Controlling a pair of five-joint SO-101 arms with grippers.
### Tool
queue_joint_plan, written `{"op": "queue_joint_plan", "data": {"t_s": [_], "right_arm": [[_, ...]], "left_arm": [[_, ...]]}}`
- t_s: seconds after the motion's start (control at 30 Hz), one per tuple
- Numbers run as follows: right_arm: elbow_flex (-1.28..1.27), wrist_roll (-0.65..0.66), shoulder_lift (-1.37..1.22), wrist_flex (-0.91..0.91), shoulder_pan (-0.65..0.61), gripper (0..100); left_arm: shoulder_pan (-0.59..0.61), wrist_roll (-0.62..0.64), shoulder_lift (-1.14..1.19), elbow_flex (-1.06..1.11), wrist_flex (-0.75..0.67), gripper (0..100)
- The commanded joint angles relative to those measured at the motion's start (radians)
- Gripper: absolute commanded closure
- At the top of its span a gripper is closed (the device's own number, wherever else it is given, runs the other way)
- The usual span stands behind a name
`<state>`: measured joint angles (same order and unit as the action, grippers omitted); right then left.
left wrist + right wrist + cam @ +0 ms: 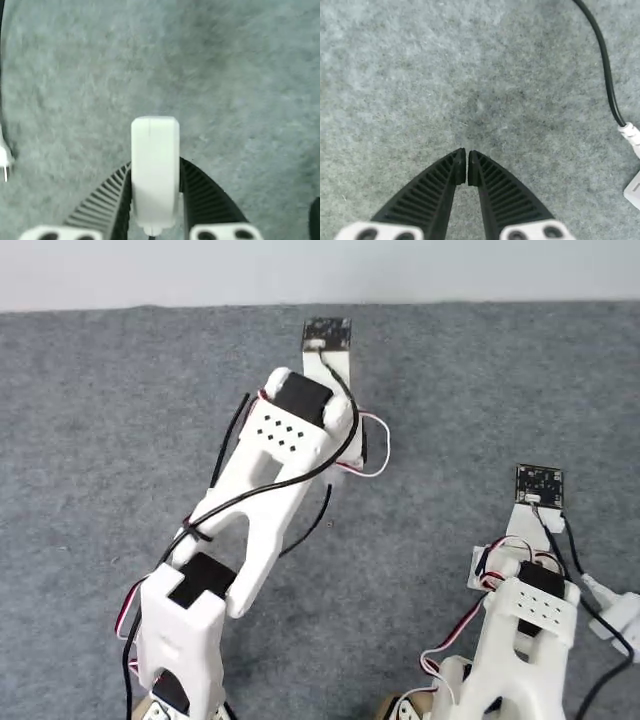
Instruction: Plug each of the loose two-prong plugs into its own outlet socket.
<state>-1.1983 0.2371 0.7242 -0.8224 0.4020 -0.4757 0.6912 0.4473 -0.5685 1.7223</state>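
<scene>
No legible text or labels.

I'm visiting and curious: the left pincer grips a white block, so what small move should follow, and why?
Probably carry it toward a plug: the left pincer is shut on the white outlet socket, and under it lies grey carpet, not a plug.

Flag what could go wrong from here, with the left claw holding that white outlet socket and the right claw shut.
1. The left claw clamps the white outlet socket by its sides, and its holes are hidden, so orientation can't be confirmed. It may twist or slip when a plug is pushed into it.
2. The right claw is shut and empty above the carpet, with a black cable lying nearby. Swinging that way might snag it.
</scene>
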Motion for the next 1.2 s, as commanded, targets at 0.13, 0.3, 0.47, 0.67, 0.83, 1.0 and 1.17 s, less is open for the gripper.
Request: {"op": "queue_joint_plan", "data": {"t_s": [0.13,0.3,0.47,0.67,0.83,1.0,1.17], "right_arm": [[0.006,0.011,0.024,0.012,-0.010,98.7],[0.006,0.012,0.024,0.012,-0.010,98.7],[0.005,0.012,0.024,0.012,-0.010,98.7],[0.005,0.012,0.024,0.012,-0.010,98.7],[0.005,0.012,0.024,0.012,-0.010,98.7],[0.005,0.012,0.024,0.012,-0.010,98.7],[0.005,0.012,0.024,0.012,-0.010,98.7]], "left_arm": [[0.060,0.152,0.052,0.176,-0.244,99],[0.051,0.153,0.086,0.311,-0.430,98],[0.044,0.126,0.164,0.381,-0.525,93],[0.066,0.077,0.169,0.328,-0.431,63],[0.060,-0.037,0.089,0.325,-0.338,57],[0.058,-0.180,-0.097,0.326,-0.255,57],[0.009,-0.450,-0.190,0.331,-0.258,71]]}}
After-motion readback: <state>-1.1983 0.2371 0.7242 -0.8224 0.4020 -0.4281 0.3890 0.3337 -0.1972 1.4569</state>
